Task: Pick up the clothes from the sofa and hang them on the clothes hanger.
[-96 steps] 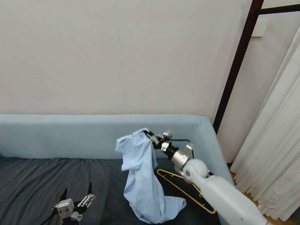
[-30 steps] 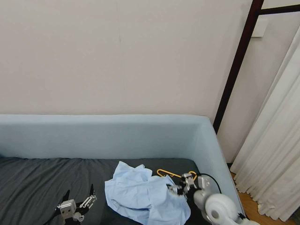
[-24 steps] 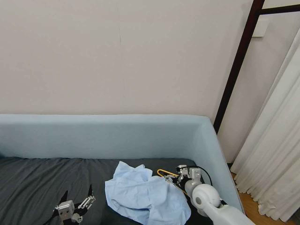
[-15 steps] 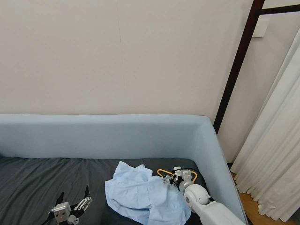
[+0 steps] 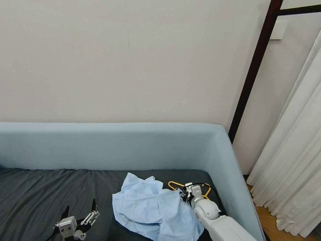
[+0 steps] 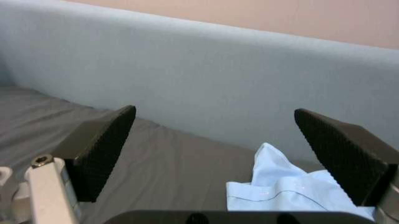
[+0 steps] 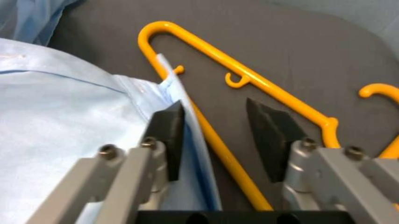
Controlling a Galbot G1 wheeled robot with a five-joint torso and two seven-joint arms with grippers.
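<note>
We see our right gripper (image 7: 214,116) part-open, holding nothing. The bar of the yellow plastic hanger (image 7: 226,154) runs between its fingers, and the edge of the crumpled light-blue shirt (image 7: 62,130) lies against one finger, both on the dark grey sofa seat (image 7: 311,60). Our left gripper (image 5: 77,221) hovers spread wide and empty.

Yellow hanger (image 7: 274,89) partly under shirt (image 7: 62,116), its hook cut by edge

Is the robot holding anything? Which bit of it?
Nothing. The right pincer is open around the hanger bar, beside the shirt. The left pincer is open too.
</note>
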